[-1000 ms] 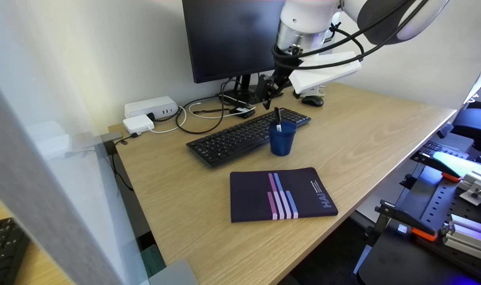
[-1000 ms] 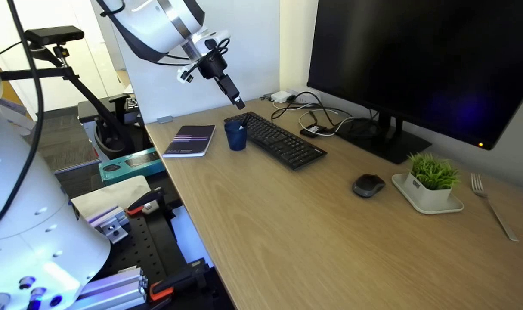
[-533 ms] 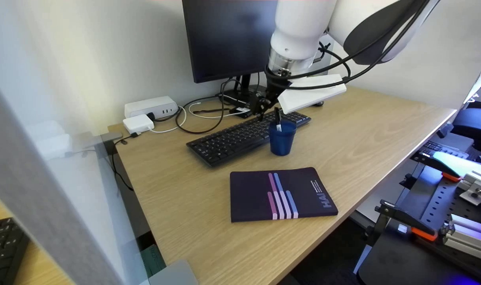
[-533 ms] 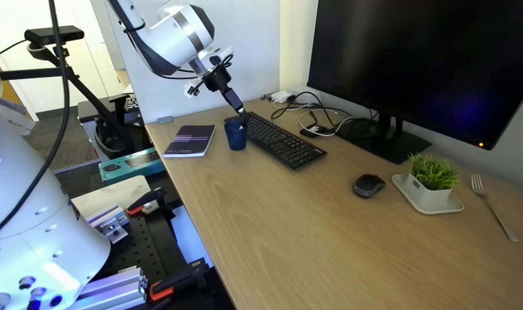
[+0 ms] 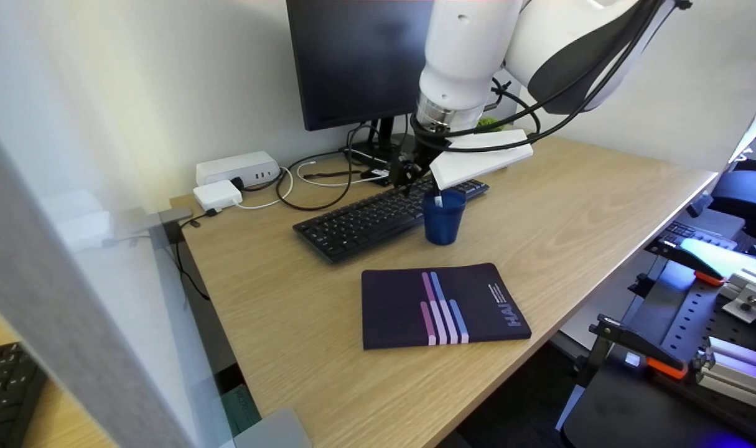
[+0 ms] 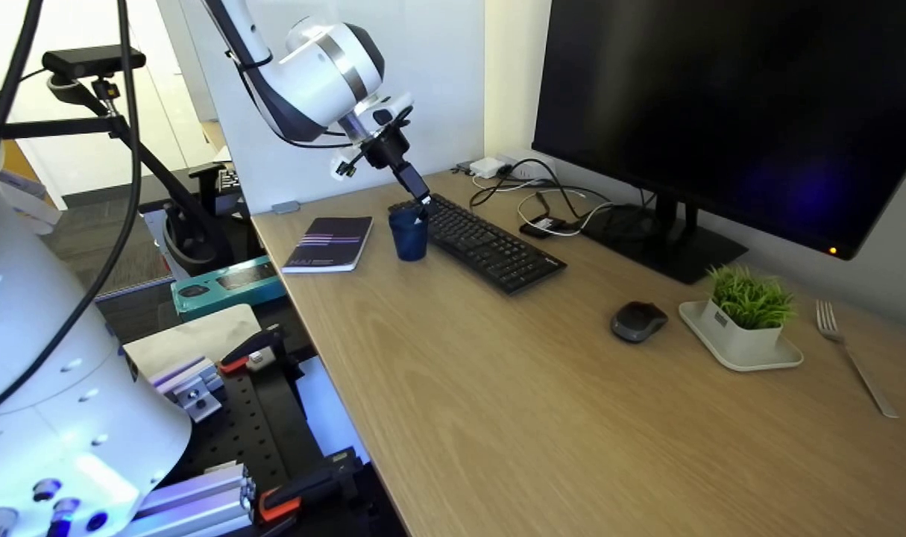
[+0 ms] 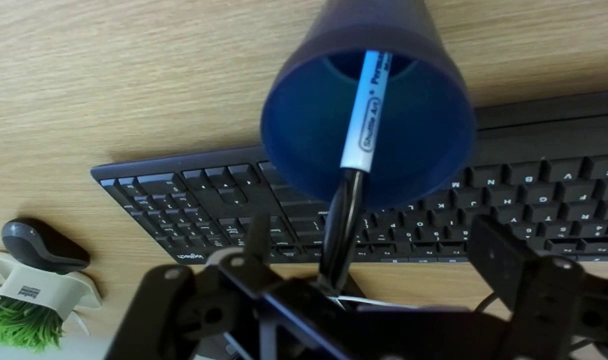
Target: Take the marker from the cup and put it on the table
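Note:
The dark-blue cup stands upright on the light-wood table in both exterior views, beside the keyboard. The marker leans in the cup in the wrist view, its white body inside and its black cap sticking out past the rim. The marker also shows in an exterior view. My gripper is open just above the cup. The marker's cap lies between the fingers, nearer the left one in the wrist view, with a gap to the right one. The cap's end is close to the gripper's body; contact cannot be told.
The black keyboard lies right behind the cup. A dark notebook lies in front of it. The monitor, cables, mouse, potted plant and fork are also on the table.
My gripper has come down over the last second, from above the cup to around the marker's cap. The cup and marker have not visibly moved.

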Robot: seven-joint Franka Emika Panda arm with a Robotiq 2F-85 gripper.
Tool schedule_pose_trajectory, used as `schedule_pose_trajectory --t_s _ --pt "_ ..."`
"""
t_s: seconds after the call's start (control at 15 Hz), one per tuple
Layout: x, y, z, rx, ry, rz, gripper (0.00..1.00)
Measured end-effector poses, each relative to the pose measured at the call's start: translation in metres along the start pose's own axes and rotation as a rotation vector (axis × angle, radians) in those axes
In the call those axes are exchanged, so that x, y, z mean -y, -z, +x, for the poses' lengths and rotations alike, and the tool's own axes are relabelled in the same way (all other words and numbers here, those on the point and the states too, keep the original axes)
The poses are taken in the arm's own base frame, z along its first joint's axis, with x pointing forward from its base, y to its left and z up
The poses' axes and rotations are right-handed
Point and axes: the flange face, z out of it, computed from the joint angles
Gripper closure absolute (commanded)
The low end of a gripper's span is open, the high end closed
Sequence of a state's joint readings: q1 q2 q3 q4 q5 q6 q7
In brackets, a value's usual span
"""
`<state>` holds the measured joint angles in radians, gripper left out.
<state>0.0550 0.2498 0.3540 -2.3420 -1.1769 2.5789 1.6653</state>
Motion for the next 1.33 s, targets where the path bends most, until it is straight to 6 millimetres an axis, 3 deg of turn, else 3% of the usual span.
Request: schedule_pose_trajectory --t_s 0.67,1.33 --pt "0.0035 -0.0007 -0.0009 0.001 0.003 0.002 0.97" --pt "0.0052 -0.0008 -0.0015 -0.006 0.006 -0.006 0.96"
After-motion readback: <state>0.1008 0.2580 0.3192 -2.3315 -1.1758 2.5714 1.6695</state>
